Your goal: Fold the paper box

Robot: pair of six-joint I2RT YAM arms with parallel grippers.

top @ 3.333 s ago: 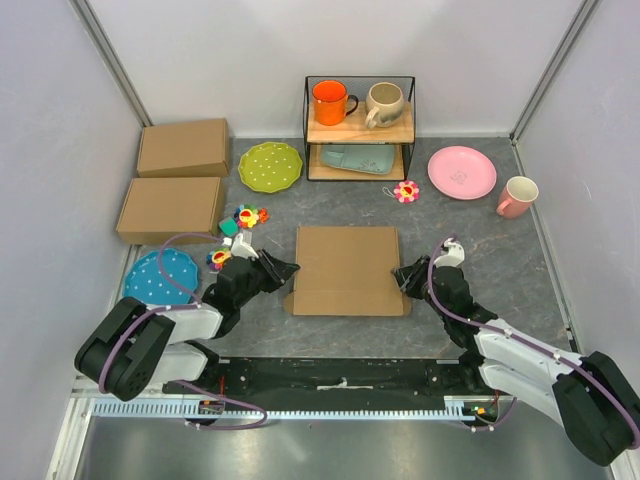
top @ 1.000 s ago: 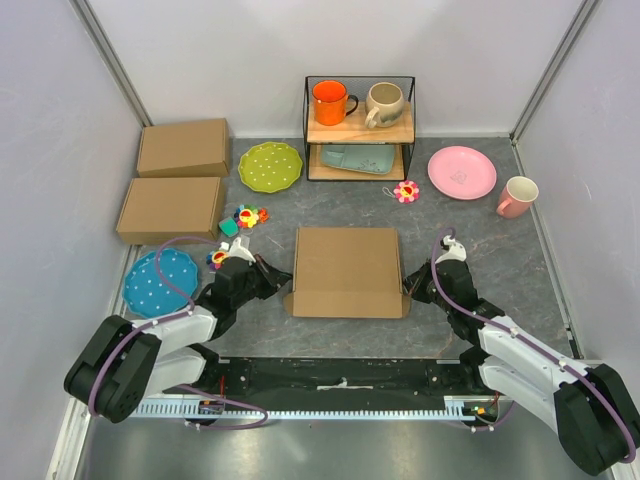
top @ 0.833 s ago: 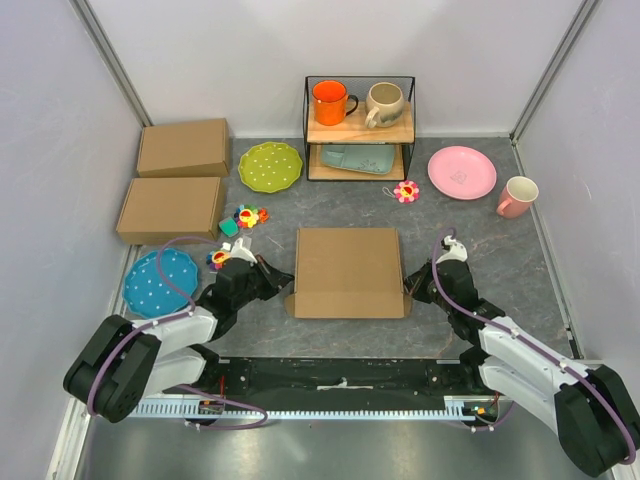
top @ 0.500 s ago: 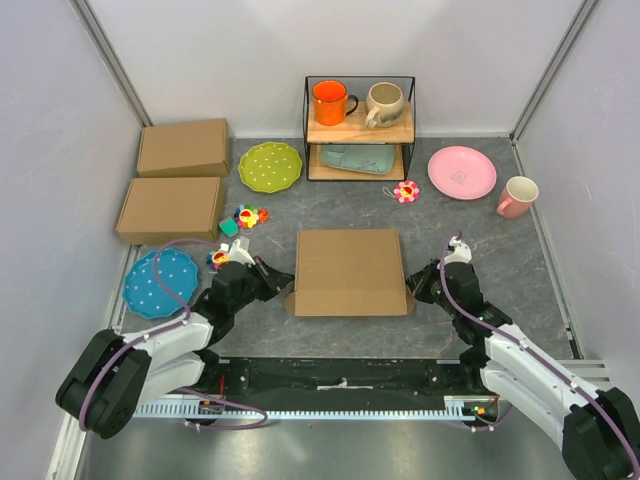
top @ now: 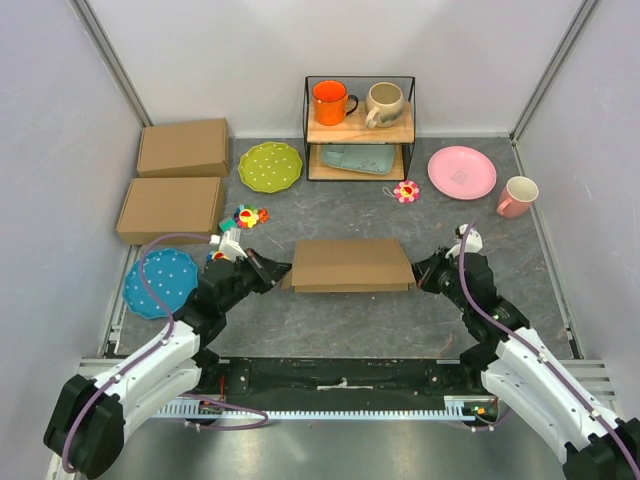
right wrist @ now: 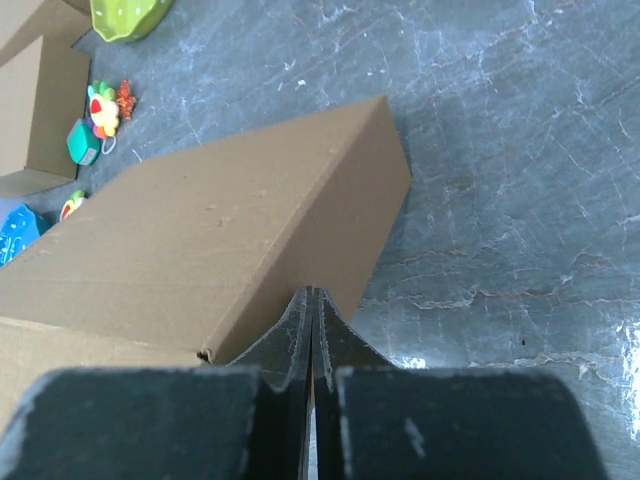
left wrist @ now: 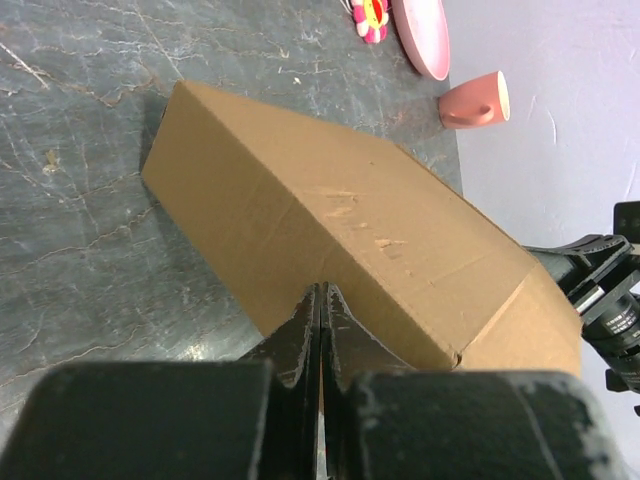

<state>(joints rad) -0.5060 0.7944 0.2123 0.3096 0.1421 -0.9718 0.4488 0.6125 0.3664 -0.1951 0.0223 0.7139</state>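
The paper box (top: 350,262) is a closed, shallow brown cardboard mailer in the middle of the table. It is tilted, with its near edge raised and its far edge down on the table. My left gripper (top: 278,268) is shut on the box's left side wall. My right gripper (top: 420,275) is shut on its right side wall. In the left wrist view the shut gripper (left wrist: 321,290) meets the box (left wrist: 350,220) at its side. In the right wrist view the shut gripper (right wrist: 308,292) meets the box (right wrist: 200,250) the same way.
Two ready-made cardboard boxes (top: 183,147) (top: 170,208) lie at the far left. A blue plate (top: 160,282) and small toys (top: 250,216) sit by the left arm. A green plate (top: 270,165), a mug rack (top: 360,130), a pink plate (top: 461,172) and a pink mug (top: 517,196) stand behind.
The box lay flat on the table; now its near edge is lifted and it tilts. Both grippers have risen and moved away from the bases with it.
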